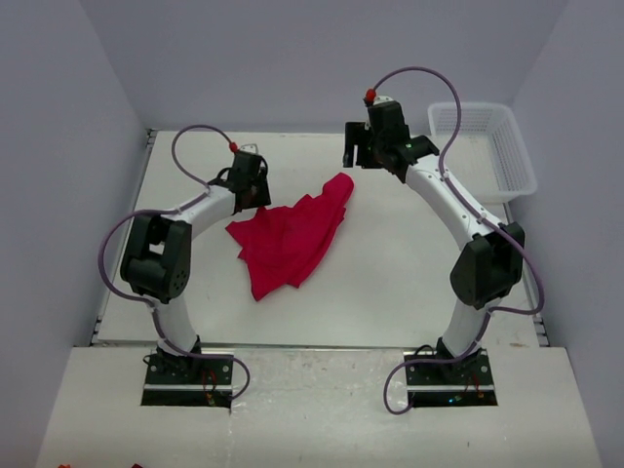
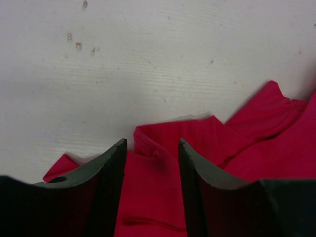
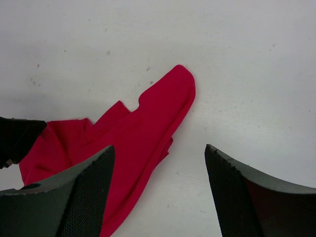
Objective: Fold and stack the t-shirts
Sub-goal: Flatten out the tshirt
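One bright red t-shirt point(image 1: 291, 239) lies crumpled in the middle of the white table point(image 1: 390, 273). My left gripper point(image 1: 259, 195) is at the shirt's upper left edge. In the left wrist view my left gripper point(image 2: 150, 145) stands partly open, with a folded edge of the red t-shirt point(image 2: 153, 187) between its fingers, not pinched. My right gripper point(image 1: 359, 156) is wide open and empty above the table just beyond the shirt's far tip. In the right wrist view my right gripper point(image 3: 159, 148) hangs over bare table beside the tip of the t-shirt point(image 3: 163, 106). No neck label shows.
A white plastic mesh basket point(image 1: 517, 146) stands at the back right corner of the table. Grey walls close in the back and sides. The left arm's dark wrist point(image 3: 15, 140) shows at the left of the right wrist view.
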{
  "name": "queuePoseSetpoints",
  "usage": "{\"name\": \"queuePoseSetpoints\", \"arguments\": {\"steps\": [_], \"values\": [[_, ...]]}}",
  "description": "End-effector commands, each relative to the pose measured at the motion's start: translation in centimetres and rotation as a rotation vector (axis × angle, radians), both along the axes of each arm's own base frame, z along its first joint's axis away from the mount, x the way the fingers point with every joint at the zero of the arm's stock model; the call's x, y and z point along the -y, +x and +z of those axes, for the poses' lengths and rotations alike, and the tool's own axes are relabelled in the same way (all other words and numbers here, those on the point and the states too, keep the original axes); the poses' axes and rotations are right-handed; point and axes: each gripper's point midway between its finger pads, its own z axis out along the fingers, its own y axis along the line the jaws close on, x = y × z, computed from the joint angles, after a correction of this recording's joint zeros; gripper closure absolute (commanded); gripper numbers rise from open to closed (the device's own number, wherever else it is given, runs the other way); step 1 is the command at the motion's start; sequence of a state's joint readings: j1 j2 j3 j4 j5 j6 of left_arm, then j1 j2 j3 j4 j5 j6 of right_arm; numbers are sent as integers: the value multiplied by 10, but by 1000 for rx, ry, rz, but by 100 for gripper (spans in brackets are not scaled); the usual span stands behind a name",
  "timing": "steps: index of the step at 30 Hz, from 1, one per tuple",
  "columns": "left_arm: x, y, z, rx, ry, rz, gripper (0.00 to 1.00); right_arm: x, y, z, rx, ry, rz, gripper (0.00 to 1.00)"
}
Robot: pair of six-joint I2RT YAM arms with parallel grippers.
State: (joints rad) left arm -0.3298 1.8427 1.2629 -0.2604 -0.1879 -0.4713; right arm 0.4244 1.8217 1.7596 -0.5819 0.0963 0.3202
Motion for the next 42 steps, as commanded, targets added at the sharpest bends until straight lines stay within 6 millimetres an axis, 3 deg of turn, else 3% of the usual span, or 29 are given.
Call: {"name": "queuePoseSetpoints", "arguments": {"steps": [1, 9, 12, 19, 25, 35, 39, 42], "values": [[18, 9, 12, 27, -54, -34, 52, 7, 4, 3, 16, -19, -28, 26], [22, 2, -2, -11, -63, -44, 54, 15, 0, -11, -8, -26, -51, 25], [22, 2, -8, -25, -56, -41, 68, 19, 0, -15, -15, -35, -61, 25], [25, 3, -30, -76, -49, -50, 80, 23, -1, -18, -24, -31, -70, 24], [20, 4, -28, -75, -24, -45, 100, 24, 1, -36, -66, -30, -58, 24], [8, 0, -4, -33, 15, -17, 100, 2, 1, -79, -192, 28, -10, 22], [7, 0, 23, 23, 6, -26, 100, -7, -2, -95, -243, 46, 23, 21], [6, 0, 60, 102, -4, -34, 100, -12, -4, -108, -291, 54, 42, 17]]}}
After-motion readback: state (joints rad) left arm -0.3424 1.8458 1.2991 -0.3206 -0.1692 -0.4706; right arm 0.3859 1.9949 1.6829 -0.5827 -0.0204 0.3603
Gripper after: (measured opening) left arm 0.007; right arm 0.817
